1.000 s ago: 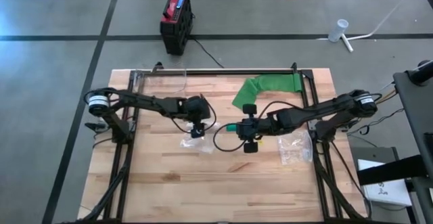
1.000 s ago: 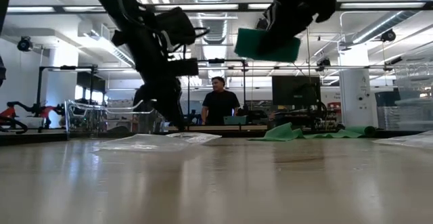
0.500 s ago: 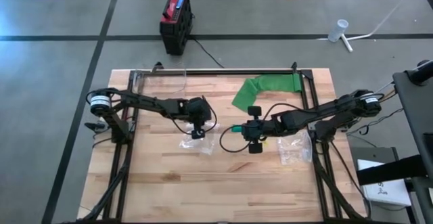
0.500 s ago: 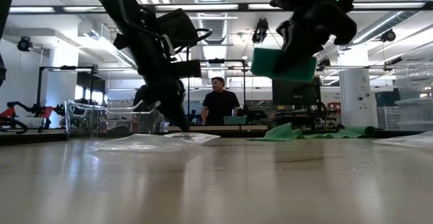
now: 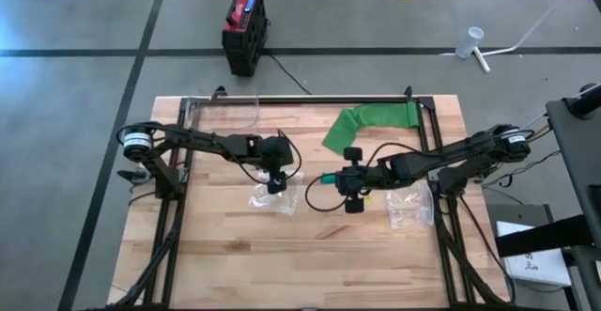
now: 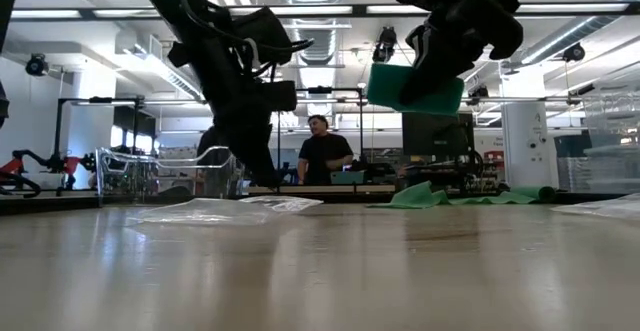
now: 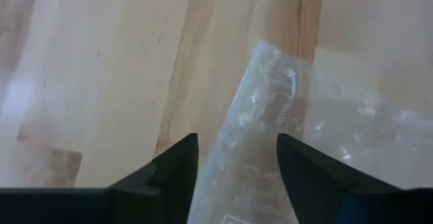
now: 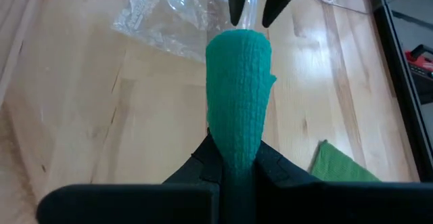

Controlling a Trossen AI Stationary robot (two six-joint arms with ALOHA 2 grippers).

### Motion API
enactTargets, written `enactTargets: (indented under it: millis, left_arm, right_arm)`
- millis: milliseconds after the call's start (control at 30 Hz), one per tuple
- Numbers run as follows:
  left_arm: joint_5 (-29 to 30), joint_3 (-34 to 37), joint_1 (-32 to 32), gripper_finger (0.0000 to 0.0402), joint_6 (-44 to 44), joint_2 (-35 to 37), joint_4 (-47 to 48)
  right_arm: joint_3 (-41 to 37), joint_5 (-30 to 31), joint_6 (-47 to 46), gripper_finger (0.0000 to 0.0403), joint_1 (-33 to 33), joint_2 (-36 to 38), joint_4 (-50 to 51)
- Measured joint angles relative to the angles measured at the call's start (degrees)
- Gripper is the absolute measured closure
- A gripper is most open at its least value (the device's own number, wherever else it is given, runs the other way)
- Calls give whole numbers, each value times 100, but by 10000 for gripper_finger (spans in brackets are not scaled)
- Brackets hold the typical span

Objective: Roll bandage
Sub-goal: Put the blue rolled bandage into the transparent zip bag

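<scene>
Green roll: a rolled green stretchy bandage [image 8: 238,95] is pinched at one end between the pressed-together jaws of the right gripper [image 8: 235,158]. It is held up in the air over the middle of the wooden worktop [image 5: 225,255], and the free end points toward the left arm.
Left gripper [image 7: 237,160]: its jaws are spread apart with nothing between them. It hangs just over a clear crinkly plastic wrapper [image 7: 298,143] near the middle of the worktop.
Green cloth: a flat, loose green bandage sheet [image 5: 376,121] lies by the far edge of the worktop, toward the right side.
Second wrapper: another clear plastic bag [image 5: 410,206] lies near the right edge, under the right arm.
Room: a person in dark clothes [image 6: 322,156] stands far behind the worktop.
</scene>
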State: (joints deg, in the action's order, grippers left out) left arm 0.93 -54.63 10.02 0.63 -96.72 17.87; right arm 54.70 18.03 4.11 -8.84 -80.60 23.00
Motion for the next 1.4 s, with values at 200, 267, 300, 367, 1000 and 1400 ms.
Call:
enactTargets:
  millis: [200, 267, 300, 367, 1000, 1400]
  left_arm:
    - [-20, 94, 24, 181, -386, -266, -143]
    - [-20, 94, 26, 182, -444, -326, -212]
    - [-17, 93, 26, 184, -458, -364, -281]
    - [-17, 92, 26, 192, -460, -430, -294]
    - [-737, -1368, -651, 399, -1532, -214, 933]
    - [-1539, -3593, -1213, 401, -2568, -147, 2704]
  right_arm:
    - [-8, -49, -29, 384, 0, -4, -110]
    - [-18, -55, -32, 384, -1, -4, -109]
    - [-23, -56, -32, 383, 0, -6, -103]
    - [-24, -56, -32, 383, 0, -7, -104]
    - [216, 747, 1475, 386, -32, -11, -280]
    - [605, 1651, 3701, 387, -664, -103, -1196]
